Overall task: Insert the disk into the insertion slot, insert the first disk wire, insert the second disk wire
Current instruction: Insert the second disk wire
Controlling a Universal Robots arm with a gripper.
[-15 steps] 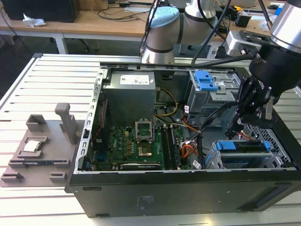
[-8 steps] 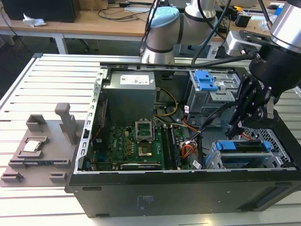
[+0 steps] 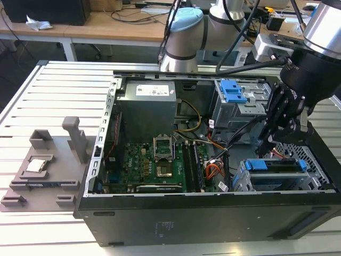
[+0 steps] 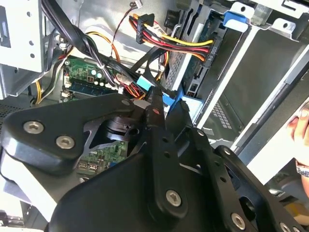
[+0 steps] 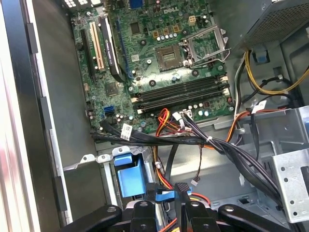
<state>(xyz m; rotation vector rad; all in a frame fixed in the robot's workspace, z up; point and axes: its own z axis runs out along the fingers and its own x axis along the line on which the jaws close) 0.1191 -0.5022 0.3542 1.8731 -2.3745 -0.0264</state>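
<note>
Your arm reaches down into the open computer case (image 3: 101,160) from the exterior view's right, gripper (image 3: 265,143) tilted toward the insertion slot (image 3: 237,181) at the near right corner. The disk (image 3: 277,166) already sits in that cage, blue bracket showing. The jaws are open and empty, beside the orange-yellow-black wire bundle (image 4: 183,46).

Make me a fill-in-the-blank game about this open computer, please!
1. The disk lies in the insertion slot, framed by a plastic bracket coloured ___.
2. The motherboard on the floor of the case is coloured ___.
3. The computer case stands on a pale slatted ___.

Missing words: blue, green, table.
</note>
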